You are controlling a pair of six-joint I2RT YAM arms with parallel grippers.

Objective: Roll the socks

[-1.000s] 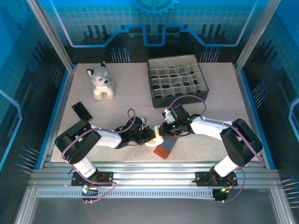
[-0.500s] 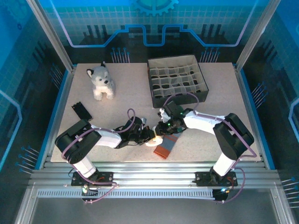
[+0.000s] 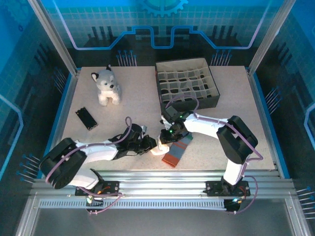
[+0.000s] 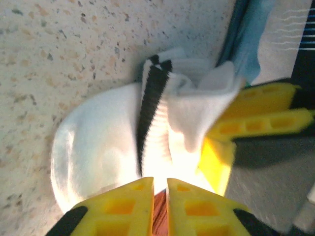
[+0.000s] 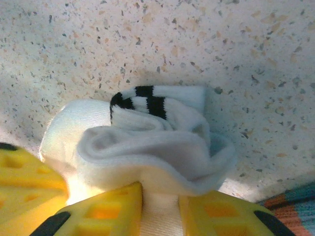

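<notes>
One white sock (image 3: 156, 149), one grey-blue sock (image 3: 176, 153).

Looks like a robotics lab, a caged test cell. Walled in well beyond the jaws by blue printed panels (image 3: 172, 34) with a gear motif and circuit lines. Framed behind the jaws with slotted aluminium rails (image 3: 167, 191), arm bases (image 3: 96, 188) bolted on, cables looping. Staged with a speckled surface (image 3: 133, 110) under the jaws, a divided box (image 3: 187, 83) and a plush husky (image 3: 107, 86) farther out.
</notes>
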